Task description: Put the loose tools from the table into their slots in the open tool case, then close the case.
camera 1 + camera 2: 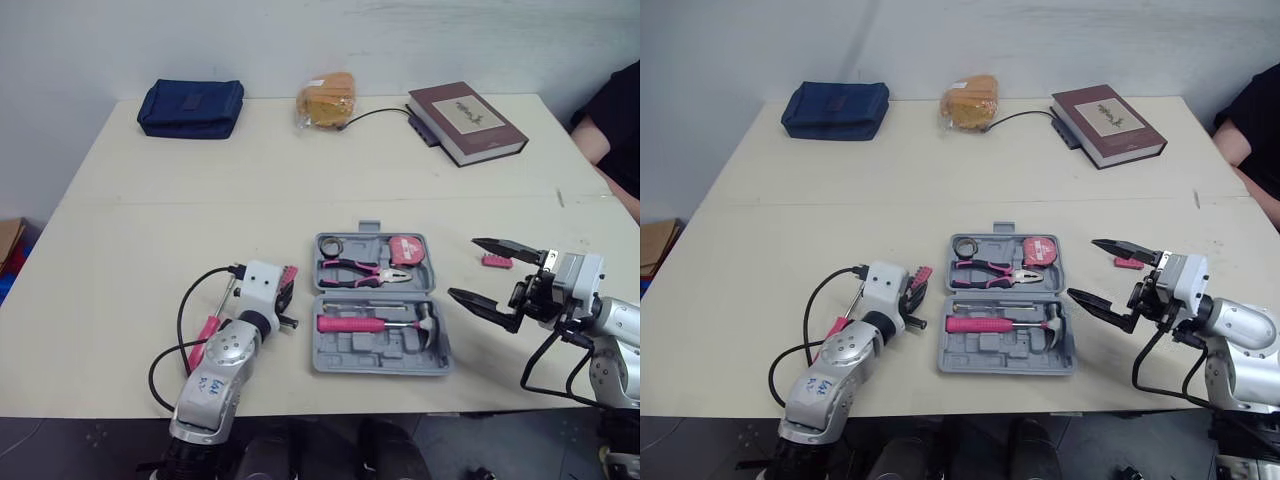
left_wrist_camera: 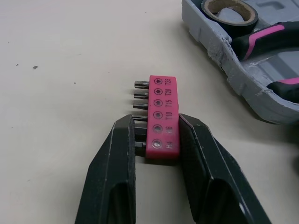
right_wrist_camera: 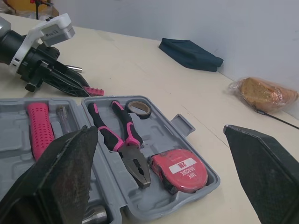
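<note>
Left tool (image 2: 156, 123) is gripping one pink bit holder (image 2: 163, 114).
Six bits, four reading T25, T20, T15, T10; right tool (image 1: 463, 267) is gaping empty at the case's (image 1: 380, 350) three o'clock.

Head stereo pair high over the table (image 1: 150, 200), wrist views low, close, sharing tool case (image 2: 219, 51)

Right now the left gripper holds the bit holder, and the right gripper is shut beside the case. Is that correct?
No: the right gripper is open, as the left eye view shows. It is beside the case, and the left gripper does hold the bit holder.
</note>
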Tool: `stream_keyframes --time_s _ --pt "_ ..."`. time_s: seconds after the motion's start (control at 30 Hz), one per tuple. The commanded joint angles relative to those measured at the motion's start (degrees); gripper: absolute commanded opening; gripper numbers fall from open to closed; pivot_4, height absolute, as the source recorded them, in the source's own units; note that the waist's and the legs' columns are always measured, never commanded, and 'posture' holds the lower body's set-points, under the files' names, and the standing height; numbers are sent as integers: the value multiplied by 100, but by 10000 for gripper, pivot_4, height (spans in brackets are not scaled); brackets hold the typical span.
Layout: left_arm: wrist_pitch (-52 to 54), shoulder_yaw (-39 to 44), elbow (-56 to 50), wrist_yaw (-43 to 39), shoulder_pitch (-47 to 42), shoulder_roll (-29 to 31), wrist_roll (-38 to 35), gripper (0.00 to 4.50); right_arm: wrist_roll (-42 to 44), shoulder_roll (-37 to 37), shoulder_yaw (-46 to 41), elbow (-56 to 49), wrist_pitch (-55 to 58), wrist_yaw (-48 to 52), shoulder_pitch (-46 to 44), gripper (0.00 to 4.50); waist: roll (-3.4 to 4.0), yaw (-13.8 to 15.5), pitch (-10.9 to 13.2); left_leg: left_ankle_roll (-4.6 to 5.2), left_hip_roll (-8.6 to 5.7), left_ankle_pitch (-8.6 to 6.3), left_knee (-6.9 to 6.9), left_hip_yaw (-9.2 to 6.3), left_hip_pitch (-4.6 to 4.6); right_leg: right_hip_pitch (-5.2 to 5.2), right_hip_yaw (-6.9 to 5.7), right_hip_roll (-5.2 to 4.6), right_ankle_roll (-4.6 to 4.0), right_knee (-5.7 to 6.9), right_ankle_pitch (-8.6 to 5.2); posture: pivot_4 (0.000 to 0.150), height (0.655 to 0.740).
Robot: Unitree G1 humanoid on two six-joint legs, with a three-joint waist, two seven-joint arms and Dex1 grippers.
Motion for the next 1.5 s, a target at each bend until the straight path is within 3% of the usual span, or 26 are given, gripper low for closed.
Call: stream_keyframes --time_s 0.03,0.13,0.37,0.57,0.63,0.73,1.07,1.17,1.5 --pt "-100 136 145 -66 199 109 87 6432 55 -13 -37 -231 -8 -38 -70 45000 0 -3 0 0 0 0 0 0 0 0 0 0 0 0 0 1500 7400" --pt "-641 235 9 -283 248 201 5 6432 38 -5 -26 -229 -19 -55 -71 45000 0 -21 0 0 3 0 0 0 -1 -2 0 1 -1 0 -1 1500 7400" --pt "-1722 908 -808 -1953 635 1180 -908 6432 17 -12 -29 -225 -57 -61 -77 45000 -1 -20 1 -2 5 -1 -1 0 -17 -17 -4 -6 -4 -3 -2 1500 7400" --pt "-1601 1443 -1332 -3379 570 2385 -1820 6432 25 -20 -29 -206 -89 12 -55 45000 -1 -13 1 0 -2 -1 -1 -3 -18 -15 -16 -47 -6 -1 -2 1500 7400" --pt "-1499 1448 -1648 -4155 434 2937 -2337 6432 171 -71 1 -310 -12 256 60 45000 -3 -11 2 0 -1 0 -1 -5 -21 -15 -19 -44 -6 -1 -2 1500 7400" --pt "-1055 1114 -1731 -4583 138 3459 -2612 6432 496 -43 42 -630 393 397 306 45000 0 -8 4 0 -6 0 -1 -8 -24 -15 -23 -34 -6 -3 -3 1500 7400" --pt "-100 -419 -1498 -4863 -979 3779 -2240 6432 307 -350 286 -885 433 1201 814 45000 -2 -18 5 -2 2 1 -2 -6 -16 -5 -11 15 -2 -11 0 1500 7400" --pt "-6 -968 -1215 -4599 -1155 3731 -1651 6432 227 -355 265 -923 397 1180 961 45000 -3 -11 5 -3 3 2 -1 -5 -16 -4 -10 18 -2 -13 -1 1500 7400" --pt "782 -1458 -1121 -4708 -1642 3709 -1520 6432 217 -355 208 -1604 771 580 1213 45000 -6 -4 7 -3 1 4 0 -10 -19 -5 -5 15 -2 -12 0 1500 7400"
